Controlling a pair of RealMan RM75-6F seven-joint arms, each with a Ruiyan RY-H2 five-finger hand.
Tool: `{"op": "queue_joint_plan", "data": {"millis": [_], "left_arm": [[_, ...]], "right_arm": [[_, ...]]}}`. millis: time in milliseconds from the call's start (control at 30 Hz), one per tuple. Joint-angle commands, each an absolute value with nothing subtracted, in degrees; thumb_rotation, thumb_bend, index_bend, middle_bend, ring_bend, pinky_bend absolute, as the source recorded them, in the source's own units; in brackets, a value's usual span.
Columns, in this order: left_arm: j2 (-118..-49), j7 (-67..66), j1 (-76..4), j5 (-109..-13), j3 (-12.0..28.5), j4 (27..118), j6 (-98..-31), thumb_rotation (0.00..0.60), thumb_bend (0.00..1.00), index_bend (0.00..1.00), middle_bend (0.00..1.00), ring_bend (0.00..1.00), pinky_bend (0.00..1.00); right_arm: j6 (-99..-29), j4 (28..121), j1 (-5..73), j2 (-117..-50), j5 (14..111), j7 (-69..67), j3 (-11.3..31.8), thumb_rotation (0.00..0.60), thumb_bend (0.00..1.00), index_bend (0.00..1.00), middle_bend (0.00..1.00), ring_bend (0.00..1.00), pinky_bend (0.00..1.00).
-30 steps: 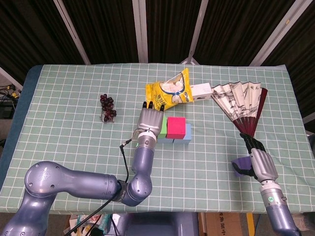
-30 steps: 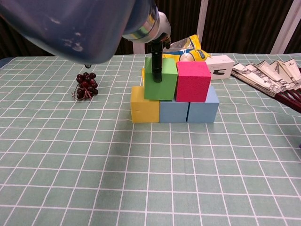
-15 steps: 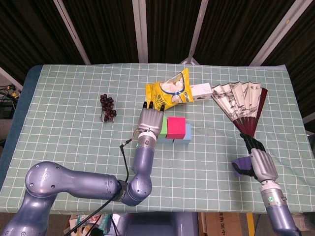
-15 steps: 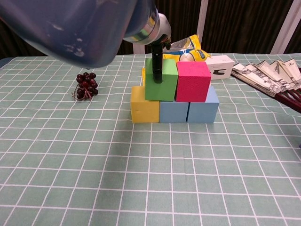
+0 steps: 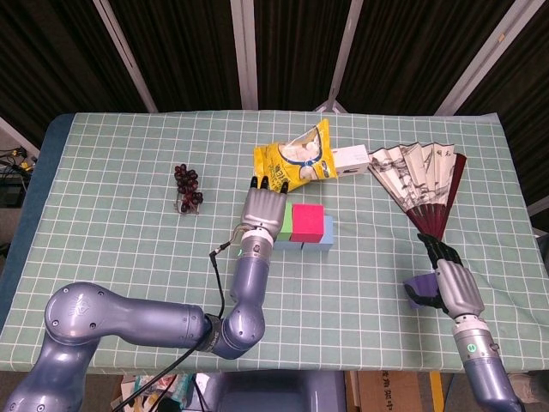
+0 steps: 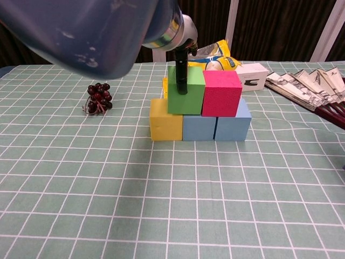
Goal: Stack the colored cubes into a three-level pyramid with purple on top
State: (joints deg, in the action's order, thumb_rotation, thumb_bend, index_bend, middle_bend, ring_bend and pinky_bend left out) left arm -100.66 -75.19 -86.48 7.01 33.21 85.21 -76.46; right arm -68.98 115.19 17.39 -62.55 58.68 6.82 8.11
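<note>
— What's changed? — The green cube (image 6: 186,90) has barely shifted and sits snug against the pink cube (image 6: 221,93), closing the second level; the left hand (image 5: 262,207) grips it from above.

— And purple? — Only the head view shows it (near the desk's right front corner): the right hand (image 5: 449,281) clasps the purple cube (image 5: 420,287).

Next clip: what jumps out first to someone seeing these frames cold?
The half-built pyramid mid-table: a yellow cube and two blue cubes carry a green cube and a pink cube. The left hand sits on the green one. Near the table's right edge, the right hand holds the purple cube.
</note>
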Motion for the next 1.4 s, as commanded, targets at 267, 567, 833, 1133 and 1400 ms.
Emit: {"op": "queue_joint_plan", "data": {"millis": [267,567,833,1133,1400], "left_arm": [[-101.2,-75.0,-86.4,6.7,33.2,84.9,-76.2,0.600,0.42,0.00,0.40,0.04,0.00],[-101.3,-75.4,-86.4,6.8,33.2,85.0,-76.5,0.600,0.42,0.00,0.39,0.04,0.00],[-101.1,-75.5,-86.2,6.5,33.2,85.1,-76.7,0.600,0.40,0.00,0.38,0.04,0.00],[-101.2,-75.2,-86.0,6.1,33.2,85.1,-76.5,0.600,0.38,0.00,0.36,0.04,0.00],[-101.6,-74.8,-85.9,5.8,33.2,84.7,-76.3,0.600,0.37,0.00,0.36,0.04,0.00]], "right_arm": [[-68.9,115.1,17.4,-62.6,58.5,6.9,8.1,0.600,0.34,0.00,0.06,0.00,0.00],[-69.0,115.3,17.5,-62.5,58.5,6.8,8.3,0.600,0.34,0.00,0.06,0.00,0.00],[-69.0,115.3,17.4,-62.5,58.7,6.7,8.1,0.600,0.34,0.00,0.06,0.00,0.00],[-69.0,115.2,17.4,-62.6,58.7,6.8,8.1,0.600,0.34,0.00,0.06,0.00,0.00],[-68.9,115.1,17.4,-62.6,58.5,6.8,8.1,0.600,0.34,0.00,0.06,0.00,0.00]]}}
